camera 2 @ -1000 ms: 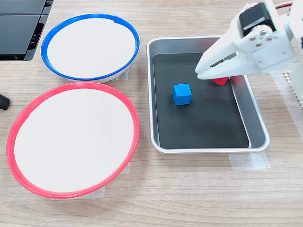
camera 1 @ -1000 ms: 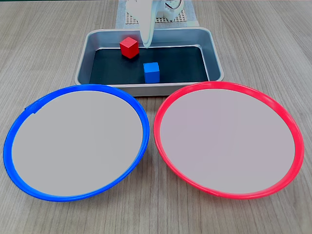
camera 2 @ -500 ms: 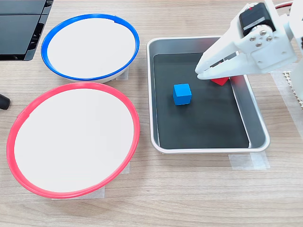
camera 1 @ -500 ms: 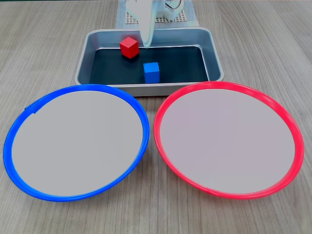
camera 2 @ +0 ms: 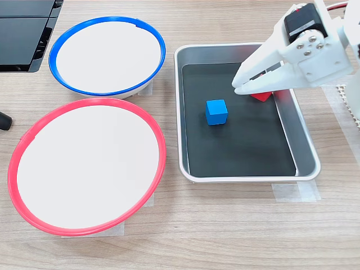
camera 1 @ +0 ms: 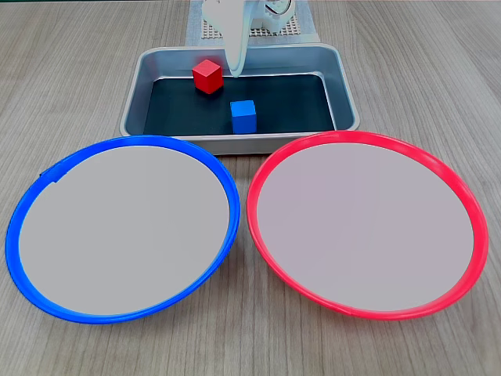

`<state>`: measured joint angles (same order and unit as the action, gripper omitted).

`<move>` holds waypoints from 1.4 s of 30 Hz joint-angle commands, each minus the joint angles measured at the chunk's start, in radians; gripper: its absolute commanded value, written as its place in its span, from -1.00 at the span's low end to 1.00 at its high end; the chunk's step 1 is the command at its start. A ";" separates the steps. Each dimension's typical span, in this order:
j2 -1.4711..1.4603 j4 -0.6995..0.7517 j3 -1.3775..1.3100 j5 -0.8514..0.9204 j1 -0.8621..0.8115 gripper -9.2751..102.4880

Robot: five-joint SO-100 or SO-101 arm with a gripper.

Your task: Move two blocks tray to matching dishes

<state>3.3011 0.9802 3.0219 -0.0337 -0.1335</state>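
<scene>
So both little cubes sit on the tray's [camera 2: 306,147] black bottom: glossy red block [camera 1: 207,76] near the back wall, bright blue block [camera 2: 216,111] nearer the middle, well apart. White pincer [camera 2: 236,86] hovers right above the red one, tips nearly together, gripping nothing. Blue-rimmed dish [camera 1: 35,196] and red-rimmed dish [camera 1: 470,211] sit on the counter [camera 1: 70,70].

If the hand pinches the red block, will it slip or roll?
The red block is a flat-faced cube, so it probably will not roll. Its glossy surface may slip somewhat. It looks rigid, likely light, and sits askew in the tray, so squaring up may help.
</scene>
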 commanded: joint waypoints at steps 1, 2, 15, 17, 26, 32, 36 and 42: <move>-0.034 -0.083 -0.038 0.149 -0.018 -0.84; -0.072 -0.104 -0.071 0.245 -0.018 -0.84; -1.154 0.146 -0.802 1.425 -0.040 -0.48; -1.269 0.152 -0.857 1.517 -0.023 -0.45; -1.542 0.066 -0.940 1.651 0.051 -0.39; -1.601 0.044 -0.936 1.700 0.071 -0.64; -1.611 0.061 -0.980 1.695 0.074 -0.84; -1.618 0.328 -1.373 1.528 0.077 -0.84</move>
<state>1.6828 1.1873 1.8316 1.5754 -0.0598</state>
